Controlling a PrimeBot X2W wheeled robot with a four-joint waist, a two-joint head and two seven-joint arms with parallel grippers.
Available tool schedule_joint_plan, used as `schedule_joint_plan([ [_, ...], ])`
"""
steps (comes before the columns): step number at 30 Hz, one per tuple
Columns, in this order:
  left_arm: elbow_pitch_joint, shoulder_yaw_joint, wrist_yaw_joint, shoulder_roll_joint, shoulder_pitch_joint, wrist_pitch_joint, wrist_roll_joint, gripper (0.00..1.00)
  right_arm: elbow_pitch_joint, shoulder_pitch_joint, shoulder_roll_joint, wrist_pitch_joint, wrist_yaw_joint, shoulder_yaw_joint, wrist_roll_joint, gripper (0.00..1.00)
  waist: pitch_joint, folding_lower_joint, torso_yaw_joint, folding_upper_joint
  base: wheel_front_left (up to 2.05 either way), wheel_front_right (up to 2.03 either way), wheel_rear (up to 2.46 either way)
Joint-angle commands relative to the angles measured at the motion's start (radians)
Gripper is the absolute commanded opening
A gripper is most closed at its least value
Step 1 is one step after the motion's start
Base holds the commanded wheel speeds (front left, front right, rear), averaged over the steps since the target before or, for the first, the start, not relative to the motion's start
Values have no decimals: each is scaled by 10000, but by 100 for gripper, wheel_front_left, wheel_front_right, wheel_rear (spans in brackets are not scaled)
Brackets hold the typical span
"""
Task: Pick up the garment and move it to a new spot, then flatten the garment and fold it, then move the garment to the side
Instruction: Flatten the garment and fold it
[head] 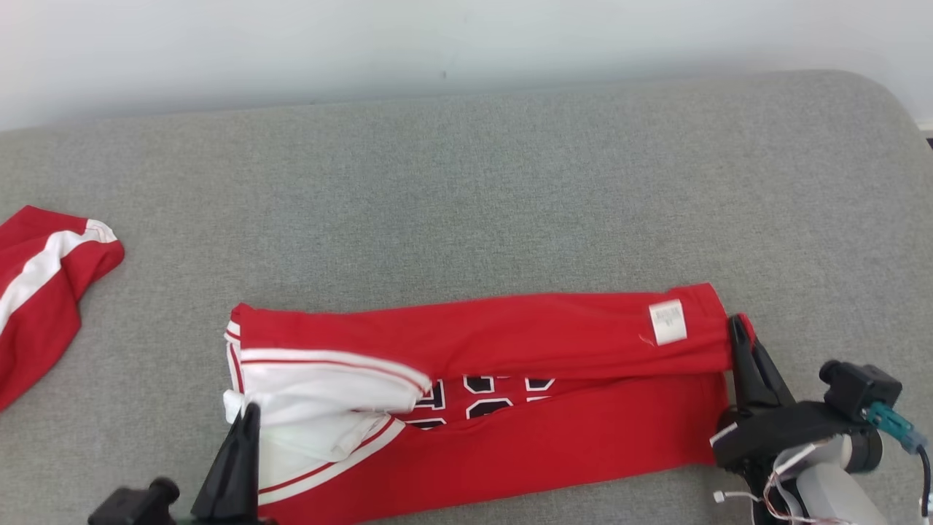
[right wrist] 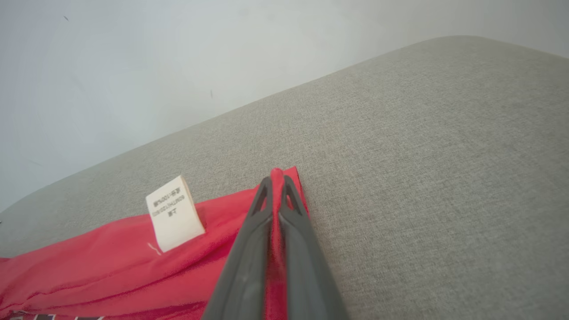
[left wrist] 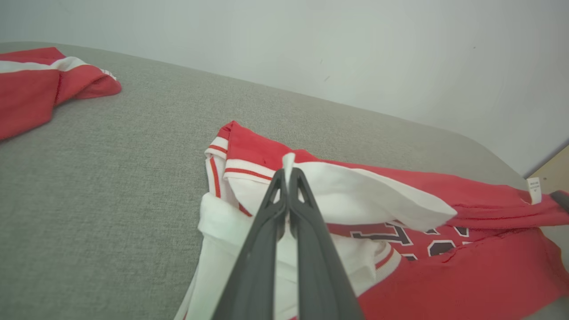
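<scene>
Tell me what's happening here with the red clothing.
The robot is folding a red jersey on a grey cushion. Its left gripper is shut on the jersey's white end, and its right gripper is shut on the red end. The jersey lies as a long, partly folded band. A second red-and-white garment lies apart at the left.

Plain indoor room; home or test space, cannot tell. Wide grey woven-fabric padded surface (head: 466, 204) with rounded corner, like bed or couch top, set against plain pale wall (head: 466, 44). Red jersey with white trim and dark lettering (head: 547, 335) laid on it; second red-and-white garment (head: 36, 292) at left edge. Sliver of pale wooden panel (left wrist: 553, 171) beside wall.
</scene>
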Motion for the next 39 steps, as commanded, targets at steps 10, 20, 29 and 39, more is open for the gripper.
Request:
schedule_joint_plan([
  [10, 585, 772, -74, -807, 539, -34, 1318, 100, 184, 481, -84, 4, -24, -29, -2, 100, -325, 2, 173, 1, 0, 0, 0],
  [20, -151, 2678, -99, -1619, 836, -34, 3125, 100, 239, 367, -289, 162, -24, -241, -323, 100, -705, 2, 299, 1, 0, 0, 0],
  [29, 45, 3540, -406, -2082, 956, -35, 4343, 100, 1950, -229, -119, 1038, -24, -348, -791, 100, -914, 2, 595, 1, 0, 0, 0],
  [39, 342, 4099, -649, -2446, 1022, -35, 4793, 100, 2935, -22, 392, 1797, -24, 242, -383, 0, -966, 2, 785, 1, 0, 0, 0],
])
